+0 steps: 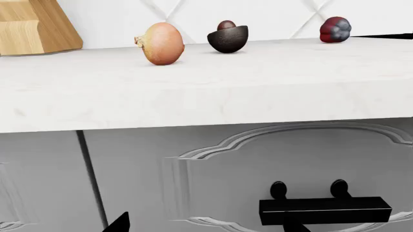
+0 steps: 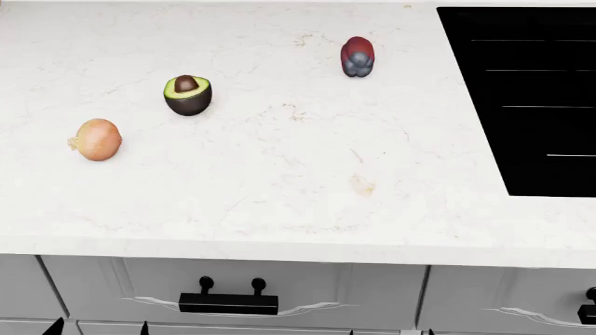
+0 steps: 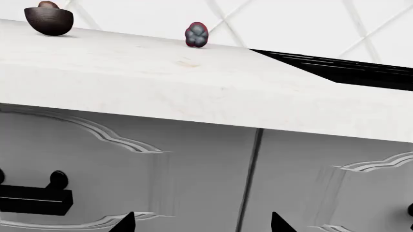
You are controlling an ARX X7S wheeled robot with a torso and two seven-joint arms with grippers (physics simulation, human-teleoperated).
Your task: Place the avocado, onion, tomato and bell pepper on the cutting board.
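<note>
Avocado [image 2: 187,94] as the landmark: it is seen sitting cut face up on the white marbled surface [image 2: 308,202], pit showing, well back from the front edge. Onion [image 2: 97,139] is found to the avocado's left and nearer the front edge, apart from it, root tip pointed away from the avocado. Bell pepper [image 2: 358,56] lies to the avocado's right and farther back, well apart, its grey-blue end turned toward the front. Beyond the pepper, farther right of the avocado, a black cooktop [image 2: 521,98] is set into the surface.

In the left wrist view a pale wooden block [image 1: 32,26] is caught on the surface past the onion, on the side away from the avocado; only a corner is shown, so whether it is the cutting board cannot be told. No tomato is seen in any view.

Both arms are held low, below the avocado's level, in front of the grey cabinet drawers [image 2: 233,286] with the black handle [image 2: 228,301]. The wrist cameras are aimed forward and slightly down at the surface's front edge. Of the right gripper [image 3: 201,223] two dark fingers are seen set wide apart, holding nothing. Of the left gripper [image 1: 205,224], only dark tips are glimpsed at the frame's edge, and its spread cannot be told.
</note>
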